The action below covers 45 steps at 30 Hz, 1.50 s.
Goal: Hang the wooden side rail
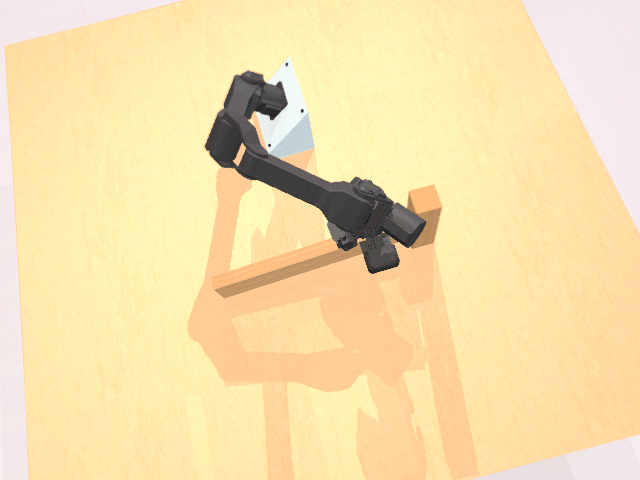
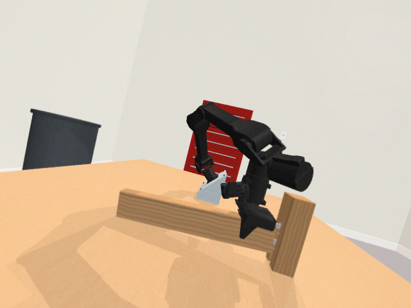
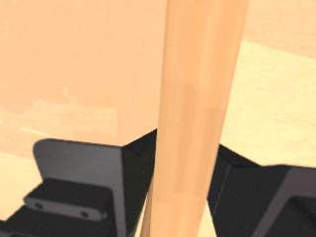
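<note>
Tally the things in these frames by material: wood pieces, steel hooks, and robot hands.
Wood pieces: 2, the long wooden side rail and the upright wooden headboard post.
Steel hooks: 2.
Robot hands: 1, the black hand, shut on the rail.
Total: 5.

The top view looks steeply down on the whole table [image 1: 103, 155]. The exterior view sits low at table height, some way off, facing the room's walls. The wrist view, very close, looks between the fingers; all share the rail [image 1: 279, 268].
</note>
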Motion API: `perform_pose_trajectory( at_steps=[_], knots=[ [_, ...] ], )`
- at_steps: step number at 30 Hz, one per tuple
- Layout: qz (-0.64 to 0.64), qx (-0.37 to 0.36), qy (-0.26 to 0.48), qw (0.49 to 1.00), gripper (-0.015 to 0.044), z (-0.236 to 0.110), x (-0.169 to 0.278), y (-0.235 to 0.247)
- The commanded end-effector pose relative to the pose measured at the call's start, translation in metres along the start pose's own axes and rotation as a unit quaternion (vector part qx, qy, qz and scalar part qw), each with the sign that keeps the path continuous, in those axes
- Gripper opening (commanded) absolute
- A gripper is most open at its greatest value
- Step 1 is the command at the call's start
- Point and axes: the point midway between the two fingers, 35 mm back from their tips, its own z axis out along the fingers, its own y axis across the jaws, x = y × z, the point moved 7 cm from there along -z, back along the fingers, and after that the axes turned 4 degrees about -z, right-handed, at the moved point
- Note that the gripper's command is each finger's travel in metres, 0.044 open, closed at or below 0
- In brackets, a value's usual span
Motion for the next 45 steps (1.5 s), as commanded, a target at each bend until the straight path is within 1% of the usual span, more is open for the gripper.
perform_pose_trajectory(
  at_steps=[1,45],
  knots=[
    [0.0,-0.003,0.002,1.0,0.0,-0.0027,0.0028,-0.0005],
    [0.0,-0.003,0.002,1.0,0.0,-0.0023,0.0071,0.0008]
  ],
)
